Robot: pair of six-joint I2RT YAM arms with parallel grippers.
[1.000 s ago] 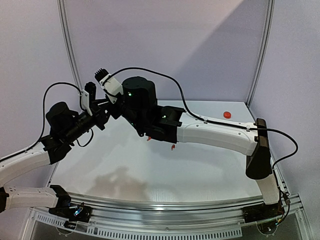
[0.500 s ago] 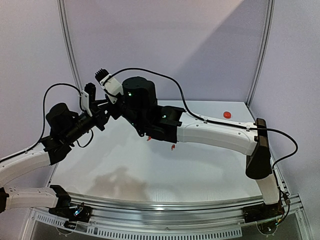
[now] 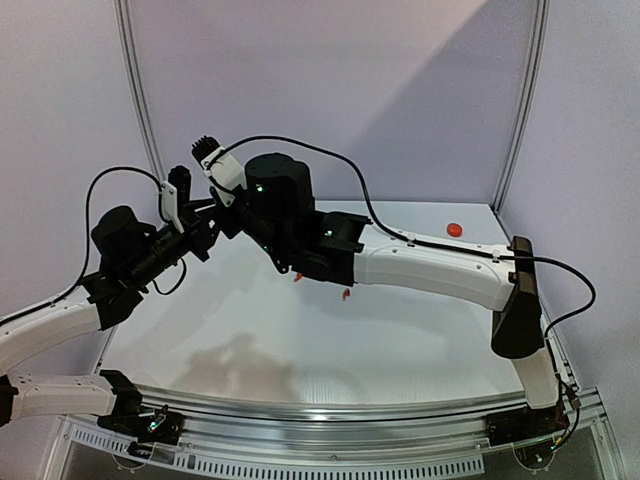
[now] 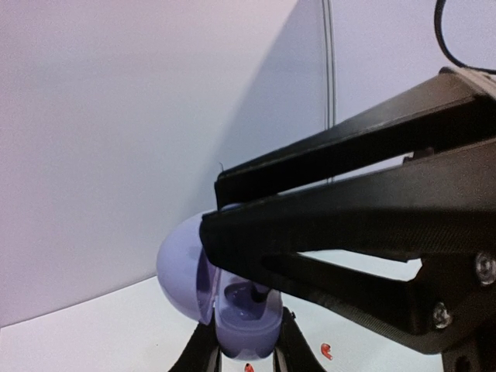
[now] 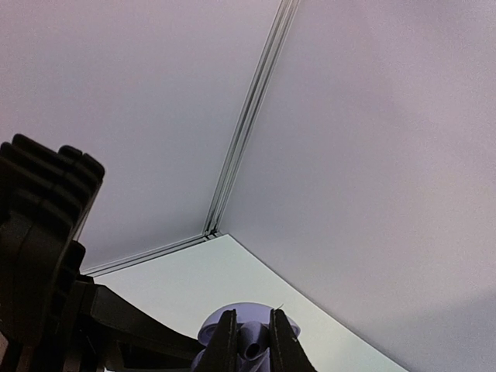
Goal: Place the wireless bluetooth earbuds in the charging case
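Left gripper (image 4: 246,353), at the bottom of its wrist view, is pressed together on the base of a round bluish-lilac plastic charging case (image 4: 184,271) and holds it up in the air with the lid hinged open. Right gripper (image 5: 252,342) reaches across to it with its jaws nearly closed, and it appears to pinch a tiny bluish-lilac stemmed earbud (image 5: 252,347) just above the case; I cannot see the earbud clearly. To do this step well, I think the stem must point straight into its well, the case must be kept steady, and the jaws should part only when the earbud sits fully. Two small red earbuds (image 3: 345,293) lie on the white counter (image 3: 300,350) below.
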